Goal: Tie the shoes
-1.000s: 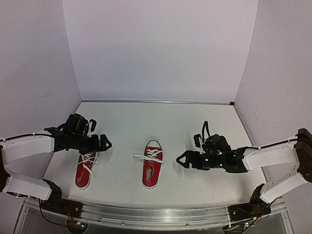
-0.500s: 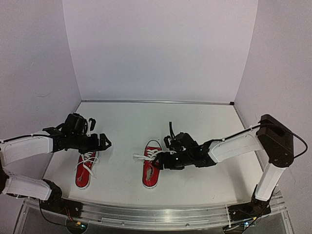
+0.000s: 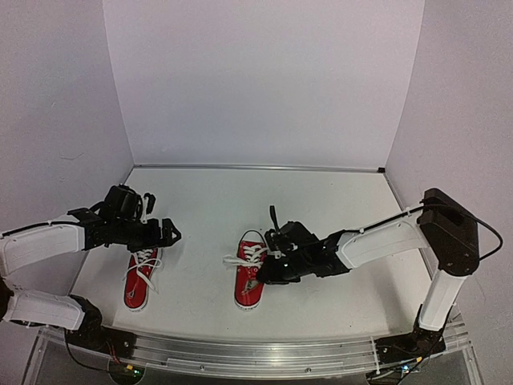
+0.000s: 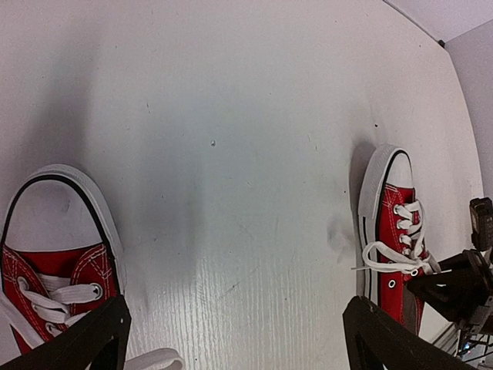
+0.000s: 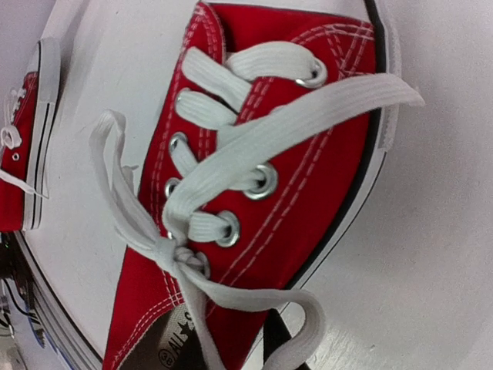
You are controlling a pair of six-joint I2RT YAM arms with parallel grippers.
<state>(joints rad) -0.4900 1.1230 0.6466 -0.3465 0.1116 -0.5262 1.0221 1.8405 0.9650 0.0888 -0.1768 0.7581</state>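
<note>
Left hand (image 3: 168, 234) apart over left shoe (image 3: 138, 285). Right hand (image 3: 267, 271) at right shoe (image 3: 248, 287) laces (image 5: 231, 177); can't tell its grip.

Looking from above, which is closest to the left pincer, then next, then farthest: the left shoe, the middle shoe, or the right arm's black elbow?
From the left pincer:
1. Left shoe, close by, on the left side.
2. Middle shoe, to its right.
3. Right arm's black elbow, far right.
</note>
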